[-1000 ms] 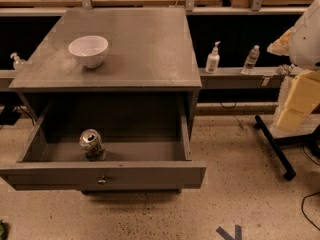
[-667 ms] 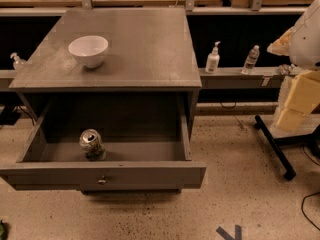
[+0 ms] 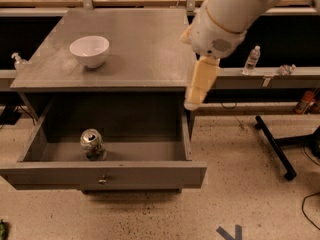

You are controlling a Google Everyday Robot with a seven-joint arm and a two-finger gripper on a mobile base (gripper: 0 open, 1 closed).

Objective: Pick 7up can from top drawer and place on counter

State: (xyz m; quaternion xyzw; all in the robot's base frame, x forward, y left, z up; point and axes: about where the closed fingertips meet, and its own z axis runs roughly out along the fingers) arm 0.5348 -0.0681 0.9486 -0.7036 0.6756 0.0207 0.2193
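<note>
The 7up can (image 3: 92,143) stands upright inside the open top drawer (image 3: 150,175), left of its middle, near the front panel. The drawer is pulled fully out below the grey counter (image 3: 145,44). My gripper (image 3: 192,103) hangs from the white arm at the counter's right front corner. It points down, over the drawer's right wall. It is well to the right of the can and above it, and it holds nothing that I can see.
A white bowl (image 3: 89,50) sits on the counter's left half. A clear plastic bottle (image 3: 251,60) stands on the ledge at the right and a pump dispenser (image 3: 18,61) at the left. A black stand base (image 3: 275,146) lies on the floor at the right.
My arm has swung from the far right edge of the view leftward to the counter's right front corner. The can, bowl and drawer have not moved.
</note>
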